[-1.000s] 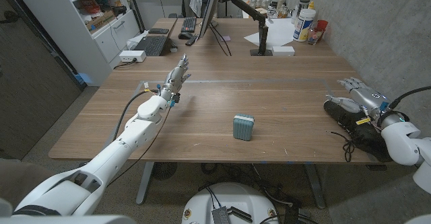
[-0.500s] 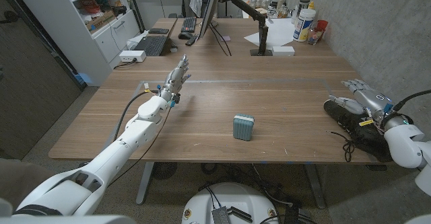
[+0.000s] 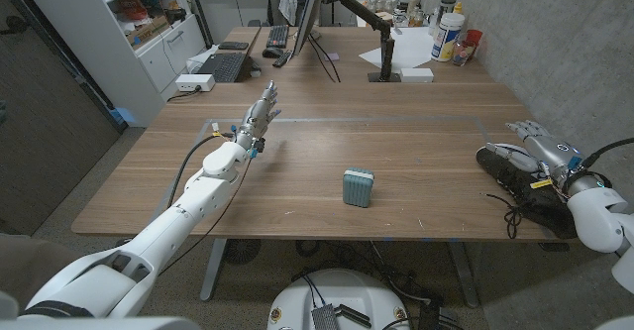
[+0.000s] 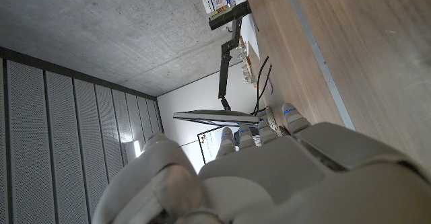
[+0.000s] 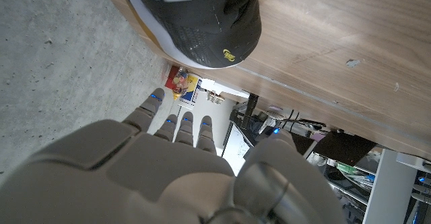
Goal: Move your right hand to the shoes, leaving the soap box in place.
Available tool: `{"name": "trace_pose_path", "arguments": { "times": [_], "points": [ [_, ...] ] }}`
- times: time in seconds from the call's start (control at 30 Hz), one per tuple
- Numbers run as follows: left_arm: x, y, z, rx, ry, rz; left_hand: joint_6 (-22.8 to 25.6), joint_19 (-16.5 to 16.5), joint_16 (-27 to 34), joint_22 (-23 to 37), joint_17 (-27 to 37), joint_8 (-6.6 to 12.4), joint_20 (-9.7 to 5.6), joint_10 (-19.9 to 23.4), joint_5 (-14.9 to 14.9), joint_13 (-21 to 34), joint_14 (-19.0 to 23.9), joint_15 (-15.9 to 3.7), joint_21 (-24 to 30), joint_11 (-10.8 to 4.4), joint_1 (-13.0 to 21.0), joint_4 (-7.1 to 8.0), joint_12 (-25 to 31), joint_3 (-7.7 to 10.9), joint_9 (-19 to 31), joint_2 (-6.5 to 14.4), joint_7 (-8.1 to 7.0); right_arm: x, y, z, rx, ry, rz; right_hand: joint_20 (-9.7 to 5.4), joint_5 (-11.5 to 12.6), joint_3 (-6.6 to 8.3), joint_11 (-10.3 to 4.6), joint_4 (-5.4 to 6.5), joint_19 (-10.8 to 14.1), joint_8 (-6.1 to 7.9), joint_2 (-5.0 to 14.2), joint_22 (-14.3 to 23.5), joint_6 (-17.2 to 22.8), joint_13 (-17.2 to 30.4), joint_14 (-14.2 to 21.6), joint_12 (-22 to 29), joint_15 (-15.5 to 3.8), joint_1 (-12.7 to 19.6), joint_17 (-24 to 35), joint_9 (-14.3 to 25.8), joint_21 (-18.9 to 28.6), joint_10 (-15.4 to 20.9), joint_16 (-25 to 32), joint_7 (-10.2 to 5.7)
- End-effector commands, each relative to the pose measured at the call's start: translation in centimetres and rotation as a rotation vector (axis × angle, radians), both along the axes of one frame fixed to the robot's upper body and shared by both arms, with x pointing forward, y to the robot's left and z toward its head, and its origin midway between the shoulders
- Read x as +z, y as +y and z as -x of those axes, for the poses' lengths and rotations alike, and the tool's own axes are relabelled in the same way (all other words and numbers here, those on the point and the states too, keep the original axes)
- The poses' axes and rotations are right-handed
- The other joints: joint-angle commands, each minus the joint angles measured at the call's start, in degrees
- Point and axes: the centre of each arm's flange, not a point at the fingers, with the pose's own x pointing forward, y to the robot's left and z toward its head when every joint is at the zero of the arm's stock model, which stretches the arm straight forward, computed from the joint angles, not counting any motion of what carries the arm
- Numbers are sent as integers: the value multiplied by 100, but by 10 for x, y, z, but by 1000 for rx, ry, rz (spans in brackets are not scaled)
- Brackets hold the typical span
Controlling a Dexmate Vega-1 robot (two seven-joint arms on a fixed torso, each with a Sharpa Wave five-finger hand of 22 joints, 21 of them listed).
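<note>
The right hand is held above the black laced shoes, fingers spread and grasping nothing; the small grey-blue soap box is seen mid-table, the left hand released

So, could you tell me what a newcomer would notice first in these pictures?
Probably the small teal soap box standing alone in the middle of the wooden table. Next, the black shoes at the table's right edge, with the right robot hand over them, fingers apart. The left robot hand is raised over the far left of the table, holding nothing.
</note>
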Motion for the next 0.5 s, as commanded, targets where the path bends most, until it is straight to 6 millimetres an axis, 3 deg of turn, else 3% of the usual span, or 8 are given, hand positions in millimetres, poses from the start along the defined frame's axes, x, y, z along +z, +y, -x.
{"name": "trace_pose_path", "arguments": {
  "times": [0.03, 0.5],
  "points": [
    [-2, 3, 1, 2, 1, 2, 19, 10, 19, 22, 29, 21, -30, -31, -20, 16, -52, -14, 14, 15, 38, -31, 38, -29, 17, 44, -7, -6, -2, 4, -11, 13, -19, -11, -5, -30, 10, -14, 64, -9, 30, 11, -8, 15, 44, 36, -109, -1, 8, 28, 52, 47, 44, 17],
    [-3, 6, 2, 1, -2, 5, 64, 111, 32, 20, 28, 34, -89, -12, -21, 16, -13, 16, 50, 10, 50, -45, 46, -21, 16, 45, 8, -11, -5, 8, -29, 31, -32, 10, -7, -34, 14, -6, 100, -13, 43, 11, -12, 16, 97, 40, -146, -23, 9, 30, 47, 80, 51, 27]
  ]
}}
